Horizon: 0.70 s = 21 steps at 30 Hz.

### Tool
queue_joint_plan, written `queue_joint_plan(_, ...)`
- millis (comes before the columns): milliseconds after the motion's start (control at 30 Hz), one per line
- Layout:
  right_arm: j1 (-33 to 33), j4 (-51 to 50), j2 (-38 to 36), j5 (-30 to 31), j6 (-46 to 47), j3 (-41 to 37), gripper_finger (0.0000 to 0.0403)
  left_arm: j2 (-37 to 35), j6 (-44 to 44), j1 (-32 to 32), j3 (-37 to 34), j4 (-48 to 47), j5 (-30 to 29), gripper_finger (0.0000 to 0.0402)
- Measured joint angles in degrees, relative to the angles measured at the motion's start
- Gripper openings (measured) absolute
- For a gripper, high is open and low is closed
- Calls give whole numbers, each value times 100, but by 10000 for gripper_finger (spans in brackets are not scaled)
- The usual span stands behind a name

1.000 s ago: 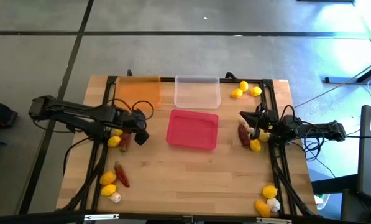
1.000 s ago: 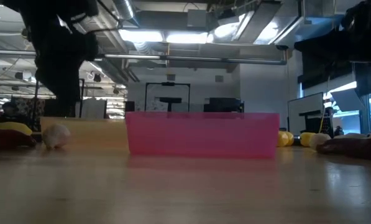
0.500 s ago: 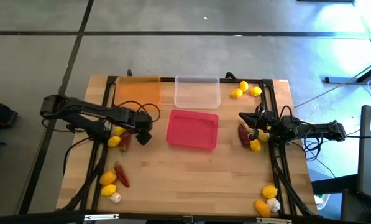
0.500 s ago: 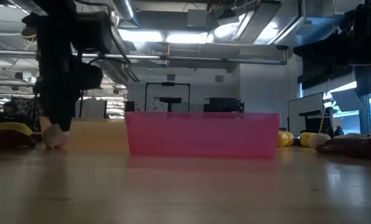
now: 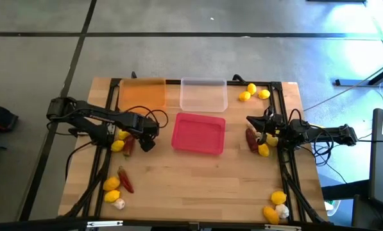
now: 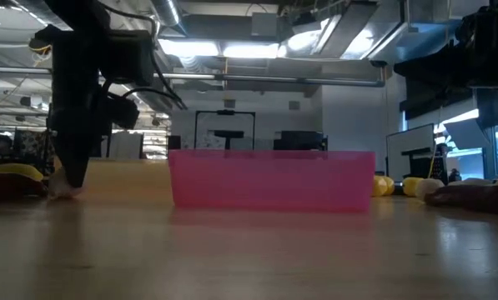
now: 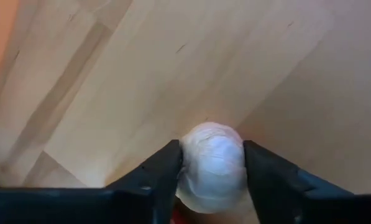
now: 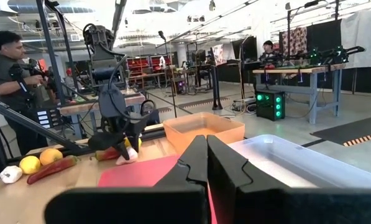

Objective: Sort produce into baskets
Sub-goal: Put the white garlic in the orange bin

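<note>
We see a white garlic bulb [image 7: 211,165] on the worktop [image 5: 197,179], left of the pink tray [image 5: 199,133], with the left gripper [image 7: 211,169] closing around it. At right of frame, the right gripper [image 5: 260,136] waits with fingers together beside a chili [image 5: 251,137].

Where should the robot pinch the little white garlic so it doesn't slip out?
Around its fat round middle, coming straight down from above. The garlic bulb sits on the bare wooden table, and its widest part bulges out sideways. The left gripper already has one finger on each side there, which looks like a good hold.
</note>
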Motion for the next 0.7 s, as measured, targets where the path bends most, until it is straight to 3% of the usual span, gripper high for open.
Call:
queue_joint_plan(167,0,-1,0,0,0,0,7,-207,231,-10,184,-28,1,118)
queue_joint_plan(400,-1,-1,0,0,0,0,7,-757,473,-11,621,-325,-114,128)
queue_joint_plan(700,0,2,0,0,-4,0,7,-1650,797,-4,975,-165,-1305,133)
